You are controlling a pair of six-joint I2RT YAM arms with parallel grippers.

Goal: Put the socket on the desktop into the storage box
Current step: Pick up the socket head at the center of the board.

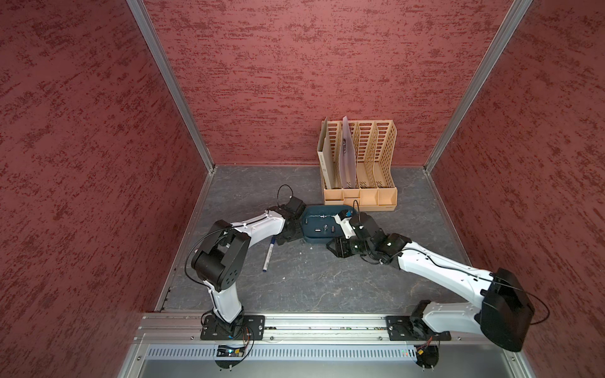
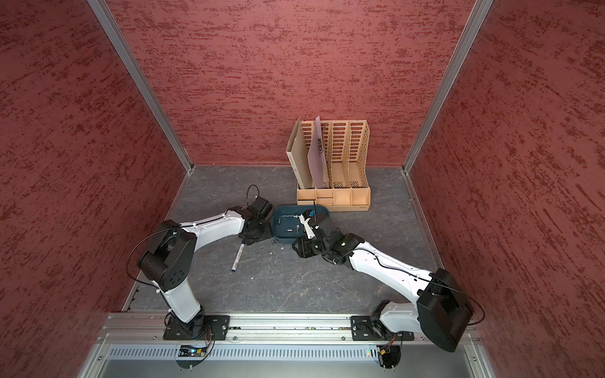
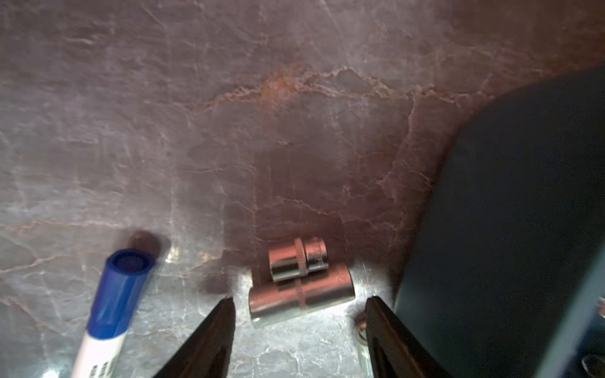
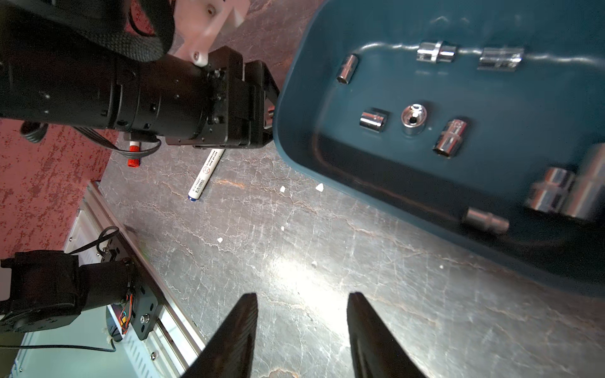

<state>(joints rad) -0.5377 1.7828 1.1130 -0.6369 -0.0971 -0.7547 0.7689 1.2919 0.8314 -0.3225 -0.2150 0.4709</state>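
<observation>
My left gripper [image 3: 300, 299] apart, jaws straddling long socket [image 3: 301, 302] on desktop [image 3: 294, 131], just beside storage box [image 3: 507, 212]. Short socket [image 3: 298, 261] touches it. Risk: closing nudges short one, it rolls off; round chrome may slip from pinch. My right gripper [image 4: 302, 294] apart, empty, near box.
</observation>
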